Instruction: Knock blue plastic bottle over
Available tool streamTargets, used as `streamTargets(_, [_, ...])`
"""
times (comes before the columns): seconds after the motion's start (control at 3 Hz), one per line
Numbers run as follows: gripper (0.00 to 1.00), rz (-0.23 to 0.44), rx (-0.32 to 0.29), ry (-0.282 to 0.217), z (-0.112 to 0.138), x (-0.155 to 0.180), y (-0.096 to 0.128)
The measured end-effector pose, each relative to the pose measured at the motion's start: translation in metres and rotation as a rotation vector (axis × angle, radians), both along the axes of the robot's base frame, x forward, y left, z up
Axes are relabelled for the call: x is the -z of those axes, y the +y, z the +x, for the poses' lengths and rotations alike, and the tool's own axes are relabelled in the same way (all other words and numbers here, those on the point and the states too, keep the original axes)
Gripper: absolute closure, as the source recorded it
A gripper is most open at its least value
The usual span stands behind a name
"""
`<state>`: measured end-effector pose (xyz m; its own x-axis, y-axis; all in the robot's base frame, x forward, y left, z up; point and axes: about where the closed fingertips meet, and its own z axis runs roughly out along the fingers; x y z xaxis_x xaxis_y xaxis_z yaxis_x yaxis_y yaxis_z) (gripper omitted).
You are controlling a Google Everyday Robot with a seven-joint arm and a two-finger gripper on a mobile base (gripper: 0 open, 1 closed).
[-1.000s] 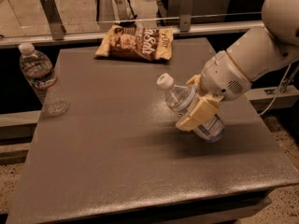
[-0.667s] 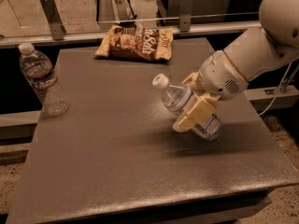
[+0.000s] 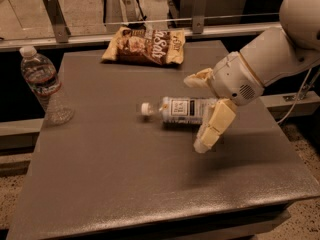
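Bottle's down flat, gripper open around its bottom end

Nearest the camera it's just bare grey table (image 3: 125,184). Then comes the gripper (image 3: 195,113), reaching in from the right on the white arm (image 3: 270,59), its cream fingers (image 3: 215,126) spread wide, one on the near side and one on the far side of the blue plastic bottle (image 3: 182,111). That one's lying on its side about mid-table, white cap (image 3: 145,109) pointing left, label facing up. Can't tell if the fingers actually touch it. Further back, a taller water bottle (image 3: 45,86) stands upright at the left edge. A chip bag (image 3: 145,46) lies flat at the far edge.
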<state>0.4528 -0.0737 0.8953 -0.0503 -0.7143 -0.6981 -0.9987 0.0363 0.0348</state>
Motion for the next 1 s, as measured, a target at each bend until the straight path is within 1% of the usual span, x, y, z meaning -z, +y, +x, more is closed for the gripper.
streamTargets(0.33, [0.00, 0.035, 0.003, -0.019, -0.008, -0.007, -0.001])
streamTargets(0.67, [0.00, 0.065, 0.003, -0.043, -0.021, -0.019, -0.009])
streamTargets(1.0, [0.00, 0.088, 0.018, -0.062, -0.036, -0.027, -0.025])
